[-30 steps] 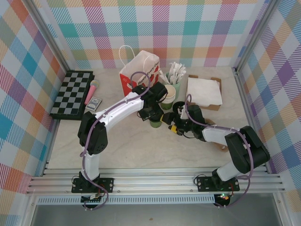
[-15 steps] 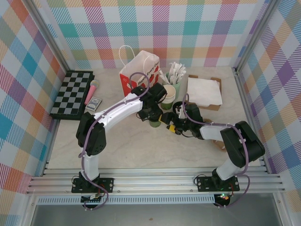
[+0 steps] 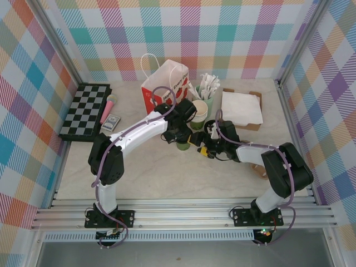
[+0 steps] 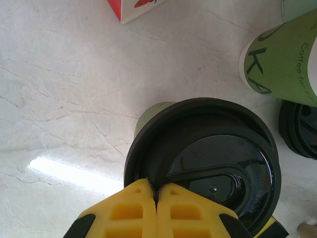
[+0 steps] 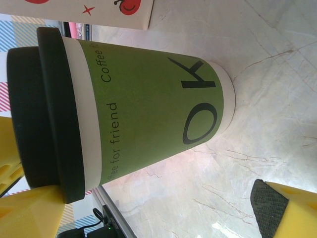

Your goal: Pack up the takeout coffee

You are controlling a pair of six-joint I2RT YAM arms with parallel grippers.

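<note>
Coffee cup stands upright on the table, just near of the red-and-white paper bag and not yet in it. Over the last second the right arm has edged left toward the cup, while the cup itself has not moved. The right gripper now has its jaws spread wide; its wrist view shows the green wall of the cup lying between the two yellow fingers, one finger just beside the black lid. The left gripper sits above the cup with its pads pressed together, holding nothing; in its wrist view they rest at the near rim of the lid. My reading is that the right side is lined up for a side grasp, so lifting into the bag remains ahead.
</note>
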